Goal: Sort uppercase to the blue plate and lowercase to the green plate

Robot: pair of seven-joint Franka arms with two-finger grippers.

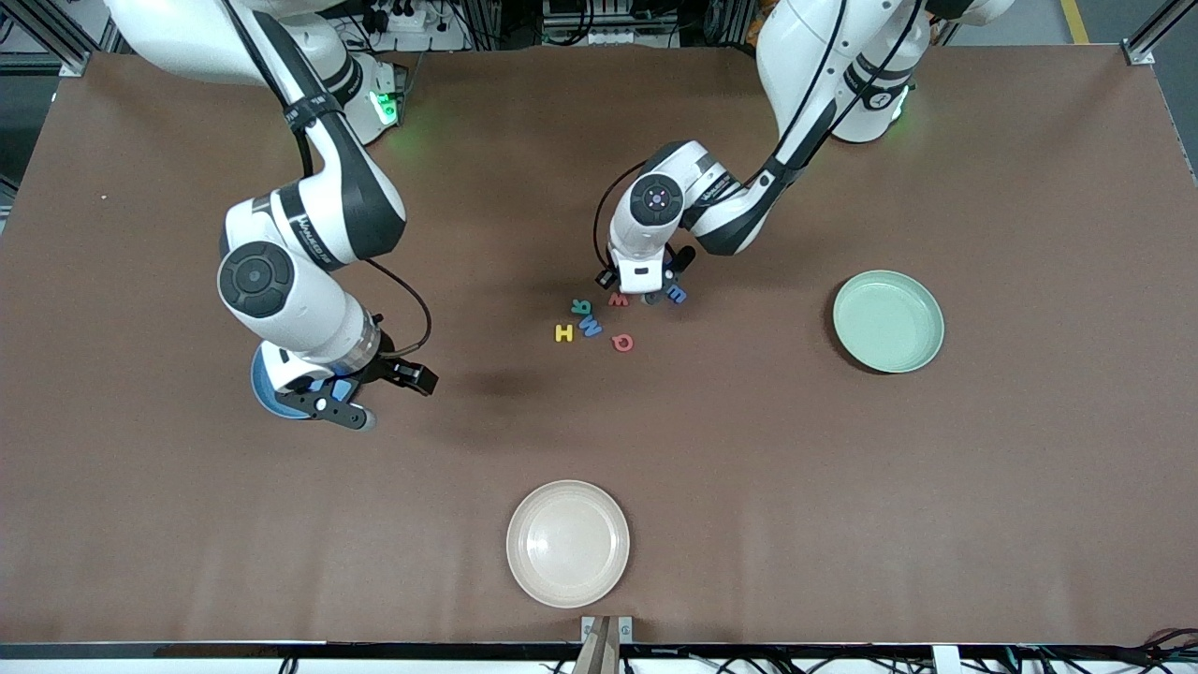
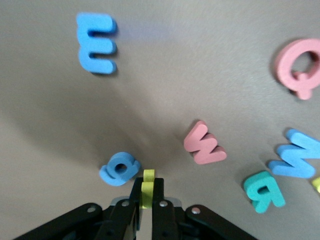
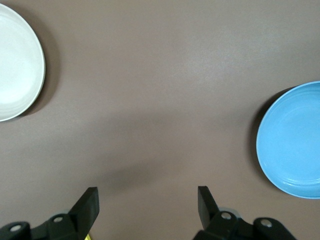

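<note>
The right gripper (image 1: 374, 393), fingers spread wide and empty, is held to one side of the empty round mid-blue plate (image 1: 265, 391), while the left gripper (image 2: 147, 202) is clamped on the small yellow hooked foam piece (image 2: 147, 194) amid the letter cluster, well apart from the empty pale mint-green plate (image 1: 888, 320).

The right gripper (image 3: 146, 207) hangs over bare brown table (image 3: 160, 75), its dark fingers (image 3: 86, 205) spread wide; the blue plate (image 3: 292, 142) and a cream-white plate (image 3: 17, 65) lie well apart.
</note>
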